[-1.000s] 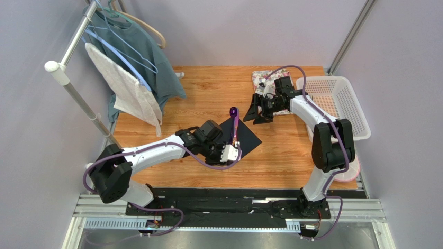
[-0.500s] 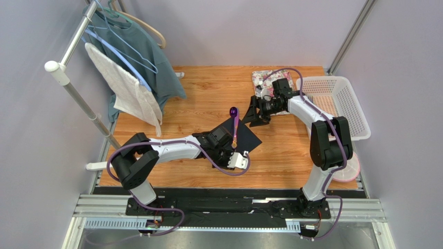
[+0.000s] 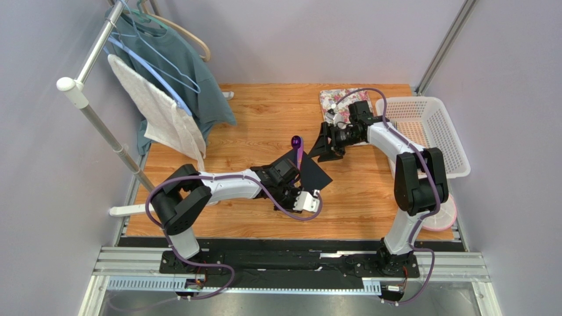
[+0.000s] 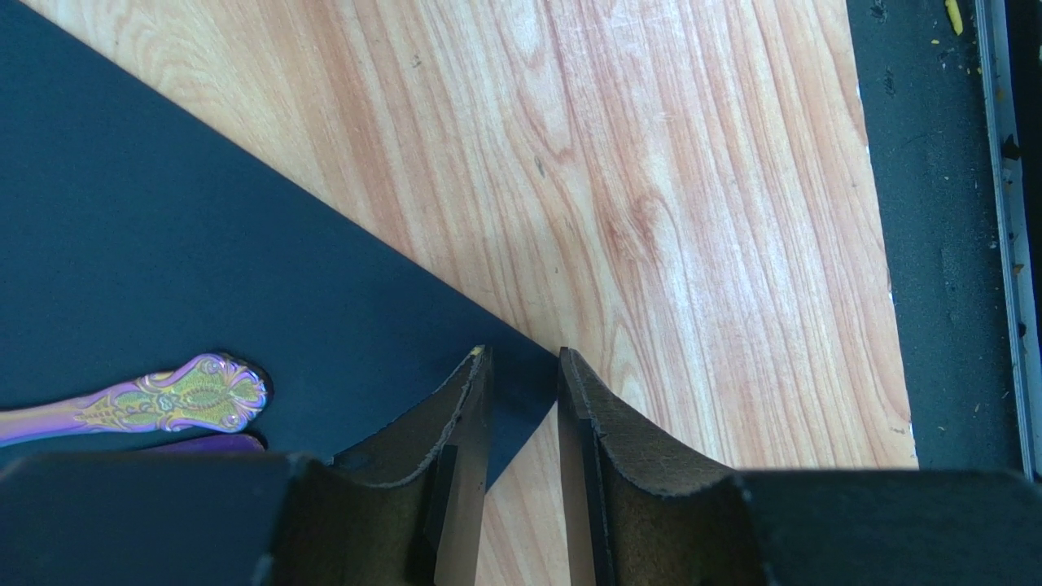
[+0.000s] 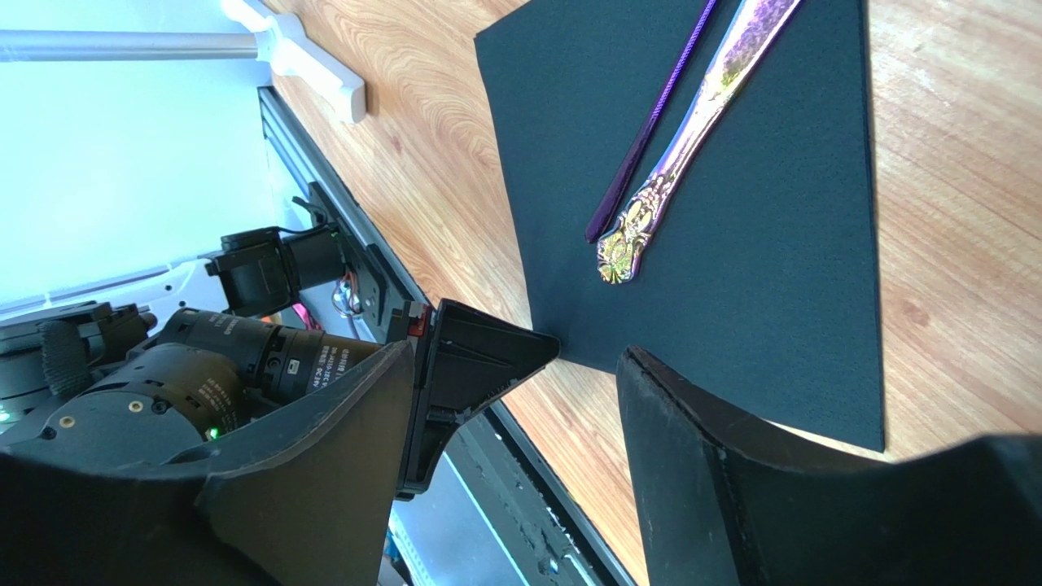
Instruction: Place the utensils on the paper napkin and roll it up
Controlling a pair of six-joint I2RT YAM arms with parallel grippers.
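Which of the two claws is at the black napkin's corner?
The left claw: its narrowly parted jaws straddle a corner of the paper napkin. The right claw gapes wide and grips nothing.

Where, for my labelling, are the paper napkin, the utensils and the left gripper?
paper napkin (image 4: 147, 244), left wrist view, bare black surface.
utensils (image 5: 703, 104), right wrist view, ornate handle.
left gripper (image 4: 522, 361), left wrist view, between fingertips.

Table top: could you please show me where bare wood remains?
Bare wood lies between the hanging shirt and floral mat, and between the napkin and right arm. Crowded mid-table, where left pincer and right pincer flank the napkin.
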